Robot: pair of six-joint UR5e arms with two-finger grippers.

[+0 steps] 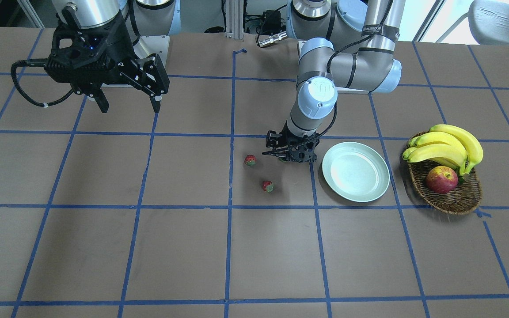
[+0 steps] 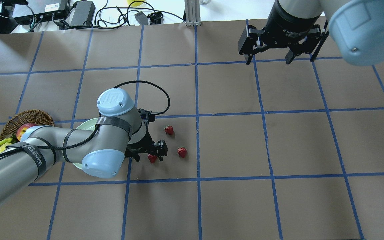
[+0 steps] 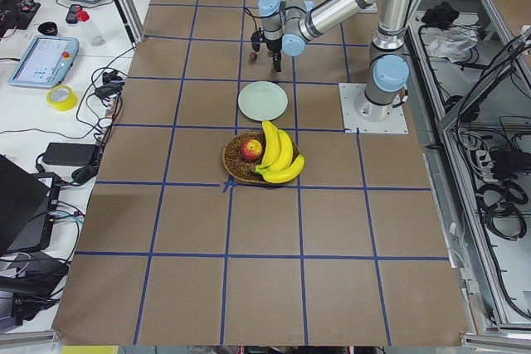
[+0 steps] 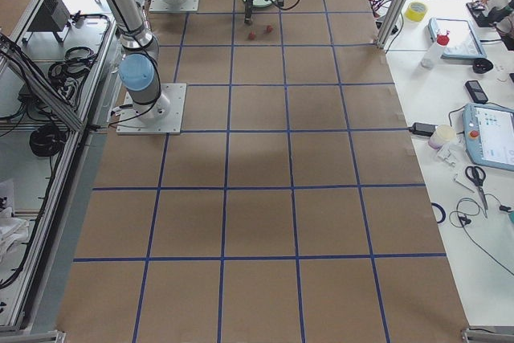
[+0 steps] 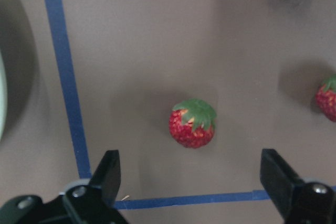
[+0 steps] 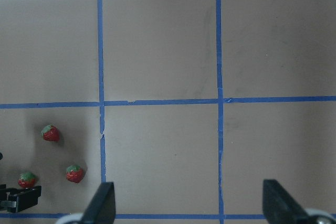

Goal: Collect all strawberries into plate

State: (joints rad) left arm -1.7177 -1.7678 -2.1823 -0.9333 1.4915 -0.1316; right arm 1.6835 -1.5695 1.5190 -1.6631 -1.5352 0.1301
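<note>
Three strawberries lie on the table to the right of the mint-green plate [image 2: 87,125] in the overhead view. My left gripper [image 2: 149,156] is open, low over one strawberry [image 2: 152,159]. In the left wrist view that strawberry [image 5: 192,123] lies just ahead of the gap between the spread fingers [image 5: 107,174], untouched. The other two strawberries [image 2: 169,129] [image 2: 182,152] lie a little further right. The plate [image 1: 356,171] holds nothing. My right gripper [image 2: 268,61] is open and empty, high over the far right of the table.
A brown wicker basket [image 1: 453,196] with bananas [image 1: 449,145] and a red-yellow apple [image 1: 441,179] stands just beyond the plate, on the side away from the strawberries. Blue tape lines grid the brown table. Cables and boxes lie past the far edge.
</note>
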